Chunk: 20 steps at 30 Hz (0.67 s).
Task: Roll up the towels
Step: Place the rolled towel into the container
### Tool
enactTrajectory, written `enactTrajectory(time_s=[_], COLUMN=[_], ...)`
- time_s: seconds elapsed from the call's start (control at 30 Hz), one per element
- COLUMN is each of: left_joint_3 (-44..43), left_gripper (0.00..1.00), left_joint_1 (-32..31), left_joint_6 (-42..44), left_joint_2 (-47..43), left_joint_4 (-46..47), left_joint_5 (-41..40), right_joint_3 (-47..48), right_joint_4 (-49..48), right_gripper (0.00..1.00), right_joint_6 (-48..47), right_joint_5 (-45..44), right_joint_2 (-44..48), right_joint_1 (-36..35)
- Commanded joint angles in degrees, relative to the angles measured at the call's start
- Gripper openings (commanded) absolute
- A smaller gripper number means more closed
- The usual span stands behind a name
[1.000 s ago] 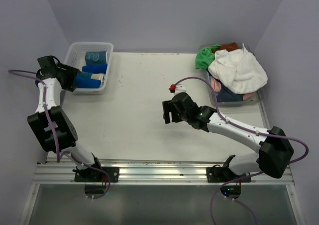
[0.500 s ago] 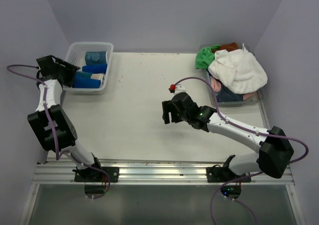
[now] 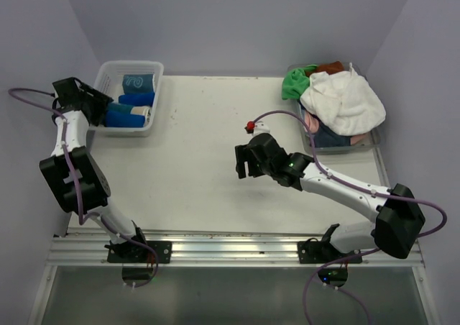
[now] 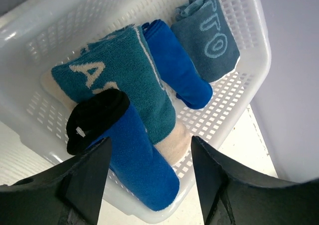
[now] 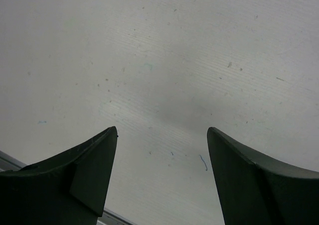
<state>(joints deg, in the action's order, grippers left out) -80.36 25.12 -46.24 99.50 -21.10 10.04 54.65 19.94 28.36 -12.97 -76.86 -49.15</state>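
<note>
Blue towel (image 4: 142, 168) before left hand (image 4: 150, 139)

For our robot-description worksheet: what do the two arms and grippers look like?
The left arm and right arm are white tubular links with black joint housings. A purple cable loops along each. The left gripper and right gripper have black wedge-shaped fingers. A small red cap sits by the right wrist.

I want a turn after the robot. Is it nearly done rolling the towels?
Not nearly. Done: four rolled blue and teal cloth towels lie in the white plastic mesh basket. In hand: nothing; the left fingers and right fingers are open and empty. Left: the loose heap of white, green and pink towels.
</note>
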Motion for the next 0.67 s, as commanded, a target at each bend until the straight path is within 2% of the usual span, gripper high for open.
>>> enactTrajectory(time_s=[0.0, 0.07, 0.17, 0.23, 0.3, 0.4, 0.5, 0.63], left_joint_3=[-4.4, -3.8, -2.4, -1.2, -0.2, 2.9, 7.0, 12.4], left_gripper=[0.69, 0.7, 0.73, 0.74, 0.74, 0.74, 0.74, 0.74], left_joint_1=[0.5, 0.5, -0.3, -2.6, -4.9, -11.9, -17.7, -22.2], left_joint_6=[4.3, 7.0, 11.8, 15.5, 17.7, 20.9, 20.9, 20.4], left_joint_2=[-7.3, -10.1, -16.1, -20.4, -24.4, -28.6, -31.4, -32.5], left_joint_4=[-2.4, -2.5, -3.1, -3.2, -3.2, -2.8, -3.1, -2.8], left_joint_5=[-2.8, -4.0, -5.3, -6.4, -7.5, -9.3, -7.7, -7.3], right_joint_3=[4.2, 5.4, 8.6, 11.2, 13.6, 14.8, 14.3, 12.8], right_joint_4=[1.8, 3.0, 6.9, 9.2, 10.7, 11.5, 11.3, 9.9], right_gripper=[0.77, 0.79, 0.88, 0.9, 0.91, 0.91, 0.91, 0.91], right_joint_6=[-1.5, -2.5, -1.9, -2.1, -2.8, -3.0, -2.3, -2.3], right_joint_5=[-4.9, -8.7, -15.5, -19.7, -20.7, -21.3, -21.9, -21.4], right_joint_2=[2.7, 2.4, 0.1, -2.5, -4.2, -5.8, -5.7, -5.1], right_joint_1=[0.0, 0.0, 0.0, 0.1, 0.1, 0.1, 0.2, 0.1])
